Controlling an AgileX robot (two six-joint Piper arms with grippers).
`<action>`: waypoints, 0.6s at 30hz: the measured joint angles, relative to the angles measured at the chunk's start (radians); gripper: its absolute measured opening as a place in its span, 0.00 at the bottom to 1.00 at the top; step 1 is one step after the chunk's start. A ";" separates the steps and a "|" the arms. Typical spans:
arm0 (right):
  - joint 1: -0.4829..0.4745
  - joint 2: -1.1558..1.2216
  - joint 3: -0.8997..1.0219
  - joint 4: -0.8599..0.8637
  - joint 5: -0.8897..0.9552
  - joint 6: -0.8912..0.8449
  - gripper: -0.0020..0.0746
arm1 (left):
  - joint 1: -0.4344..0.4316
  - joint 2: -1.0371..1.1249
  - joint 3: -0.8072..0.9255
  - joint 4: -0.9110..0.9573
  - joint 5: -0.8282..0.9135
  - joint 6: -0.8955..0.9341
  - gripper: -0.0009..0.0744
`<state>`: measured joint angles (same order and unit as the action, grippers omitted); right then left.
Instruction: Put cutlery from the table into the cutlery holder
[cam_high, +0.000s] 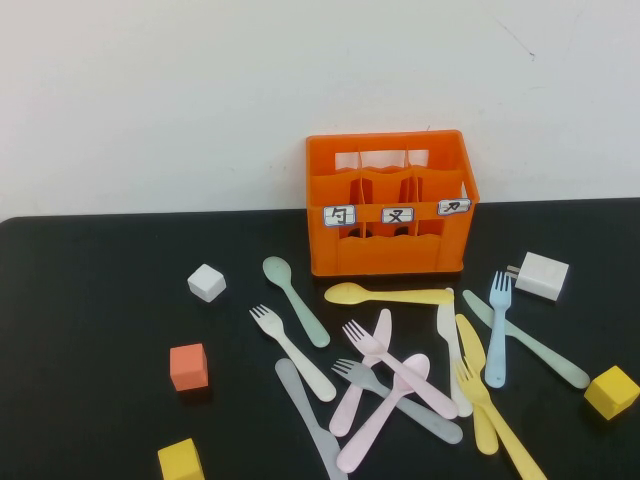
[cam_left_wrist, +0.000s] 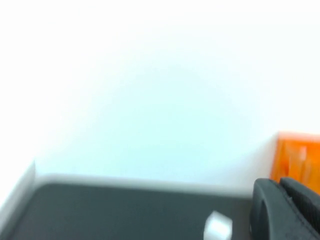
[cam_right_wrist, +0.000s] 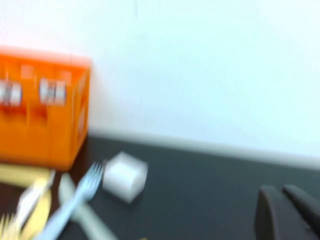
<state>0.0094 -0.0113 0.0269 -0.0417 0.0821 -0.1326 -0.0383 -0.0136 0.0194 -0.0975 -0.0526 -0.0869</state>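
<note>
The orange cutlery holder (cam_high: 390, 205) stands at the back centre of the black table (cam_high: 90, 300), and its compartments look empty. Several pastel pieces lie in front of it: a pale green spoon (cam_high: 292, 297), a yellow spoon (cam_high: 385, 293), a whitish fork (cam_high: 292, 352), a pink fork (cam_high: 398, 368), a grey fork (cam_high: 395, 395) and a blue fork (cam_high: 498, 325). Neither arm shows in the high view. My left gripper (cam_left_wrist: 276, 184) is shut and empty, left of the holder (cam_left_wrist: 300, 157). My right gripper (cam_right_wrist: 280, 190) is shut and empty, right of the holder (cam_right_wrist: 42, 105) and the blue fork (cam_right_wrist: 75, 200).
A white charger block (cam_high: 541, 274) lies right of the holder and also shows in the right wrist view (cam_right_wrist: 124, 176). A white cube (cam_high: 206, 282), a red-orange cube (cam_high: 188, 366) and two yellow cubes (cam_high: 181, 460) (cam_high: 611, 391) sit around the cutlery. A white wall stands behind the table.
</note>
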 joint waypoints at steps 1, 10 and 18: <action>0.000 0.000 0.000 0.000 -0.046 -0.014 0.02 | 0.000 0.000 0.000 0.000 -0.040 0.000 0.01; 0.000 0.000 0.000 -0.003 -0.270 -0.037 0.02 | 0.000 0.000 0.000 0.000 -0.293 -0.018 0.01; 0.000 0.000 0.000 -0.003 -0.368 -0.035 0.02 | 0.000 0.000 0.000 -0.056 -0.318 -0.070 0.01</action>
<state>0.0094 -0.0113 0.0269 -0.0443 -0.2856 -0.1673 -0.0383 -0.0136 0.0194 -0.1537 -0.3706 -0.1572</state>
